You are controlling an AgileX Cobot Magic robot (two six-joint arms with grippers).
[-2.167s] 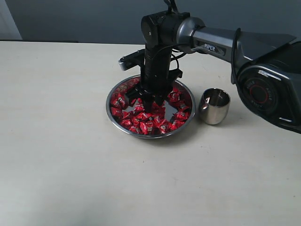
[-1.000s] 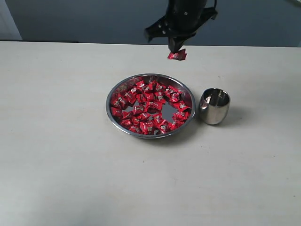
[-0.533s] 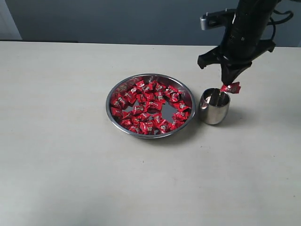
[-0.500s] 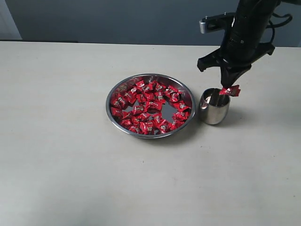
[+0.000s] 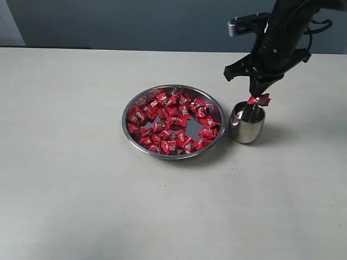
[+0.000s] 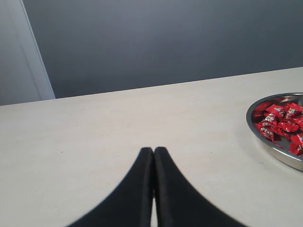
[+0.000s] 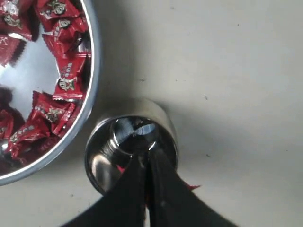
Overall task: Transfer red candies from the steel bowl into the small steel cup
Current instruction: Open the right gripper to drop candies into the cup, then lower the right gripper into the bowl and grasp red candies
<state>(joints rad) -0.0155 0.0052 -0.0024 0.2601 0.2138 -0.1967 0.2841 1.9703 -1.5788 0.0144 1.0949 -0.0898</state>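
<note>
The steel bowl (image 5: 129, 111) sits mid-table, full of red candies (image 5: 171, 122); its edge and candies also show in the left wrist view (image 6: 282, 124) and the right wrist view (image 7: 60, 85). The small steel cup (image 5: 247, 127) stands just right of the bowl. My right gripper (image 5: 258, 96) hangs right above the cup's mouth, shut on one red candy (image 5: 259, 99). In the right wrist view the shut fingers (image 7: 147, 163) cover the cup (image 7: 102, 168), with red wrapper corners (image 7: 191, 187) sticking out. My left gripper (image 6: 153, 150) is shut with nothing in it, held well above the table left of the bowl.
The pale table (image 5: 81, 189) stretches wide around the bowl and cup. A dark grey wall (image 5: 108, 21) runs behind the table's far edge. The right arm's black body (image 5: 282, 32) rises above the cup.
The right gripper carried one red candy up from the bowl and across to the right. Over the last half second it has settled just over the cup's mouth.
</note>
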